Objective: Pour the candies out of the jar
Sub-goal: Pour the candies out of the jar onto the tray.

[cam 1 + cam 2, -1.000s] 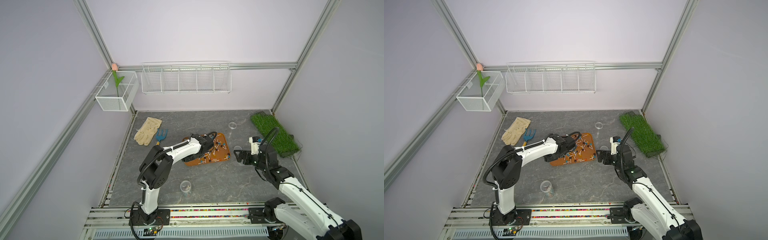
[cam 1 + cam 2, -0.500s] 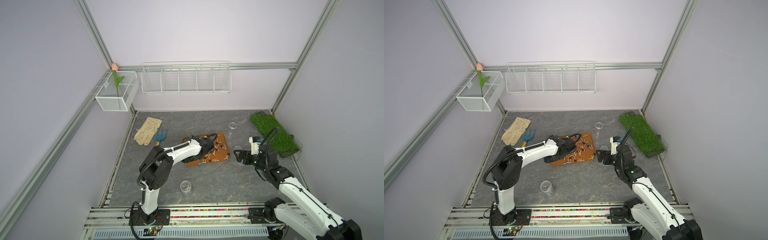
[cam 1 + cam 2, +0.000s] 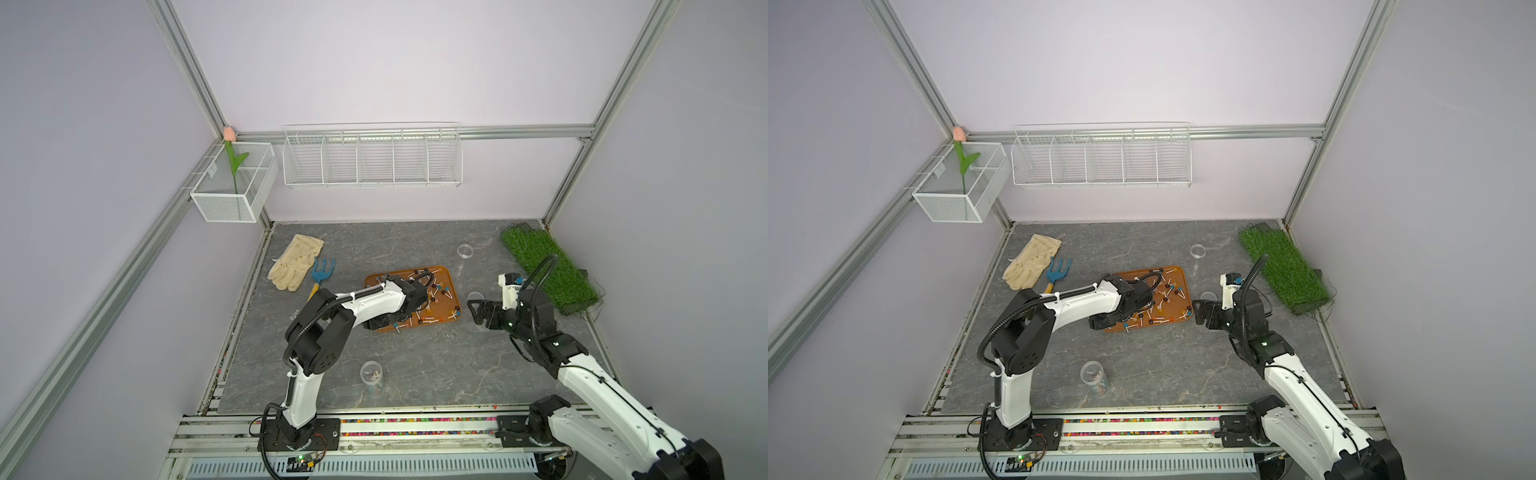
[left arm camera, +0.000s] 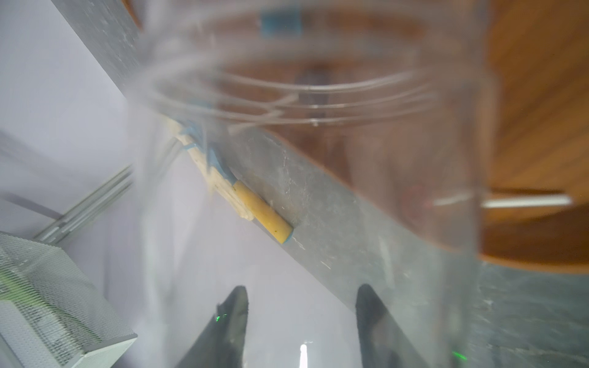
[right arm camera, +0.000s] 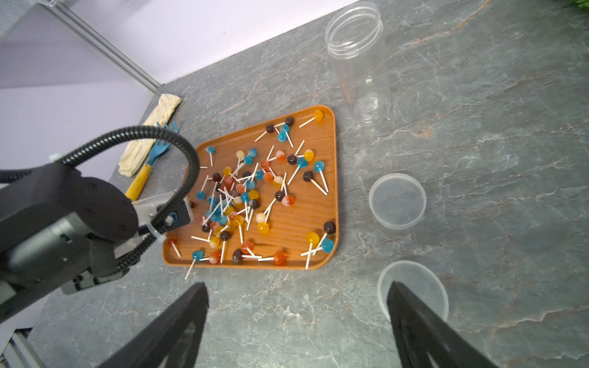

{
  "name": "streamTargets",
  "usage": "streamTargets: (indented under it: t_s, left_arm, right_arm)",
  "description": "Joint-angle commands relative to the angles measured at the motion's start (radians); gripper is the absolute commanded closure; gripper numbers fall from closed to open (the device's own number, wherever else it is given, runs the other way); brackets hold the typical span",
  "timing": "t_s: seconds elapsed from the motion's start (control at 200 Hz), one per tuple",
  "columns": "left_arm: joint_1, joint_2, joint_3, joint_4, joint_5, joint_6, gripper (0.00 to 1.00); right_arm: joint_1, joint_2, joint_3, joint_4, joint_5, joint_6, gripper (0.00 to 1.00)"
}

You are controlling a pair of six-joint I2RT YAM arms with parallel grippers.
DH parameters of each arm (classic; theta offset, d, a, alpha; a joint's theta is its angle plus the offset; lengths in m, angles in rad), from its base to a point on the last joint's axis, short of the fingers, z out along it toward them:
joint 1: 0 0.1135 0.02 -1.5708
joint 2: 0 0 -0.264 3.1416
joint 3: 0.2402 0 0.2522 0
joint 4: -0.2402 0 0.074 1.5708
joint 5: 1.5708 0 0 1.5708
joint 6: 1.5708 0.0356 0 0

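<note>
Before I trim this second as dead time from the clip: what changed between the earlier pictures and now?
Nothing clear. The left end effector stays shut on the clear jar over the tray, shifting slightly at most; nothing was grasped or released. The candies on the tray and the open, empty right end effector stayed put.

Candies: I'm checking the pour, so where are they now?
In both top views most candies lie scattered on the tray, mid-table right of the rake; a few seem to sit in the front jar, by the left arm's base.
</note>
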State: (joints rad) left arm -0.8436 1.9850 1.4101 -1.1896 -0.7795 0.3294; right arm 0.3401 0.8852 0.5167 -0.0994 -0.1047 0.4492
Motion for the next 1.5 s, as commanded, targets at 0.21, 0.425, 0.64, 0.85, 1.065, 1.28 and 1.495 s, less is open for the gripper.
streamTargets:
  t_s: [0.21, 0.425, 0.64, 0.85, 1.065, 1.28, 1.495]
  left_arm:
    - [-0.022, -0.061, -0.004, -0.026, -0.253, -0.081, 0.6]
    - [0.038, -0.134, 0.032, 0.024, 0.162, -0.152, 0.55]
    - [-0.07, -0.121, -0.059, 0.096, -0.262, -0.052, 0.59]
    - [-0.004, -0.331, -0.067, 0.27, 0.245, -0.135, 0.56]
    - [-0.004, -0.549, -0.155, 0.501, 0.38, -0.128, 0.56]
    - [-0.003, -0.745, -0.29, 0.748, 0.503, -0.07, 0.55]
    - [-0.004, -0.867, -0.39, 0.918, 0.617, 0.003, 0.54]
  right_arm:
    - [-0.004, 0.03, -0.003, 0.014, -0.005, 0.022, 0.09]
    - [-0.004, 0.052, 0.016, 0.015, -0.016, 0.019, 0.09]
    - [-0.003, 0.052, 0.017, 0.012, -0.016, 0.02, 0.09]
    - [-0.001, 0.031, 0.026, -0.023, -0.021, 0.019, 0.09]
    - [-0.001, 0.031, 0.089, -0.078, -0.103, -0.001, 0.09]
    - [-0.003, 0.17, 0.309, -0.134, -0.378, -0.039, 0.05]
    - [0.017, 0.363, 0.695, -0.296, -0.566, -0.117, 0.02]
